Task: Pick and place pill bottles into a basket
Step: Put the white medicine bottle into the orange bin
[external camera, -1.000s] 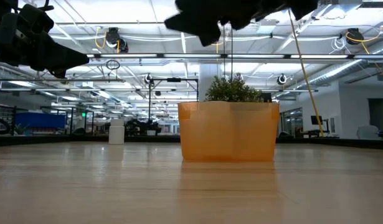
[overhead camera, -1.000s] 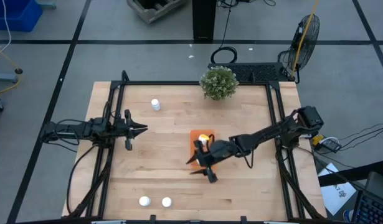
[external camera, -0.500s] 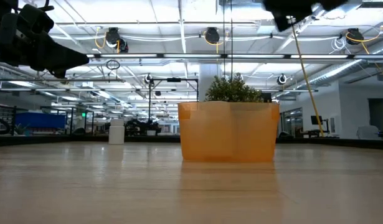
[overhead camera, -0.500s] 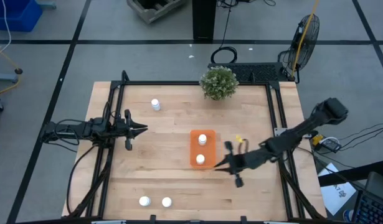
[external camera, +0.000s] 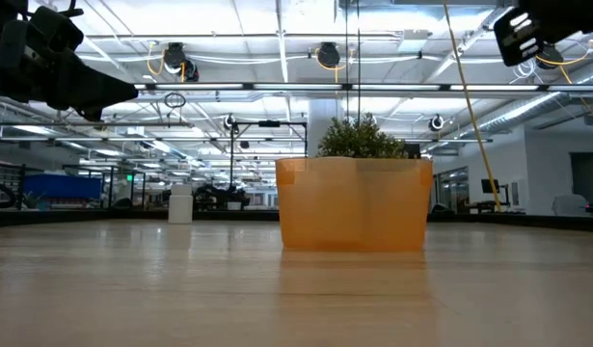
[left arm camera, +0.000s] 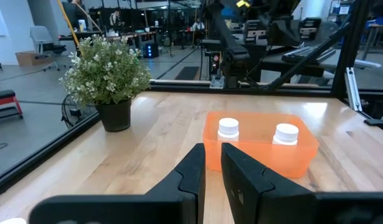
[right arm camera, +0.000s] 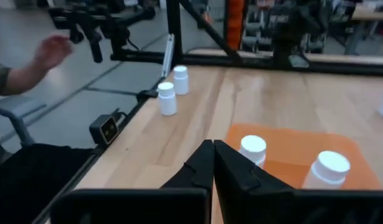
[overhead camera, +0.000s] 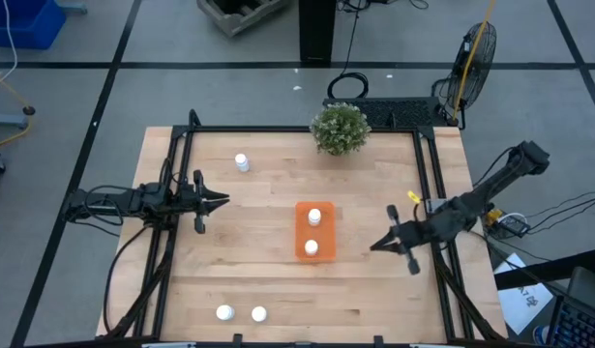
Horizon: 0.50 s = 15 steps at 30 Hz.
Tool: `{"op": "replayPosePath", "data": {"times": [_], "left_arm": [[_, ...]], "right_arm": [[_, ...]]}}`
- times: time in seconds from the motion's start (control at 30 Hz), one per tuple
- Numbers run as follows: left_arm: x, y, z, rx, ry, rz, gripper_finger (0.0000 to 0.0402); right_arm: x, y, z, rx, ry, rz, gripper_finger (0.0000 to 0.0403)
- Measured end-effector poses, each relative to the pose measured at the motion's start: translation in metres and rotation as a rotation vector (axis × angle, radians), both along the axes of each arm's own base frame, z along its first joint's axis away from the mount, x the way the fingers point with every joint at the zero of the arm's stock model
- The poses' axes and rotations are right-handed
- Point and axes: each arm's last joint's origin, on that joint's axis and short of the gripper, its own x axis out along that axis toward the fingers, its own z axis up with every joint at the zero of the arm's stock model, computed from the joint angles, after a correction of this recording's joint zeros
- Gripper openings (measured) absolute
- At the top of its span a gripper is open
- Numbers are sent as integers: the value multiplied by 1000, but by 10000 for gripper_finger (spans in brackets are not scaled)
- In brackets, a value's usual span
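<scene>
The orange basket [overhead camera: 314,232] lies mid-table with two white pill bottles [overhead camera: 314,216] [overhead camera: 311,247] standing in it. Another bottle [overhead camera: 241,162] stands at the far left, and two more [overhead camera: 224,312] [overhead camera: 258,313] stand close to the near edge. My right gripper [overhead camera: 374,246] hangs shut and empty above the table, to the right of the basket; its wrist view shows the shut fingers [right arm camera: 211,162] pointing at the basket [right arm camera: 291,152]. My left gripper [overhead camera: 223,201] waits slightly open and empty left of the basket [left arm camera: 260,152].
A green potted plant [overhead camera: 341,128] stands at the far edge, behind the basket. Black frame rails [overhead camera: 428,184] run along the table's left and right sides. A person's hand [right arm camera: 51,50] shows beyond the table in the right wrist view. Bare wood lies around the basket.
My right gripper has drawn back from over the basket toward the table's right edge and has shut its fingers, empty. With the arm gone, two bottles show standing in the basket.
</scene>
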Motion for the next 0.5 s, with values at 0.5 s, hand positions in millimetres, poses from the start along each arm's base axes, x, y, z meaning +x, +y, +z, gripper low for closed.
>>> {"op": "replayPosePath", "data": {"times": [0.5], "left_arm": [[0,0,0,22,1,0,56]], "right_arm": [[-35,-45,-17,2,-101,-3,0]]}}
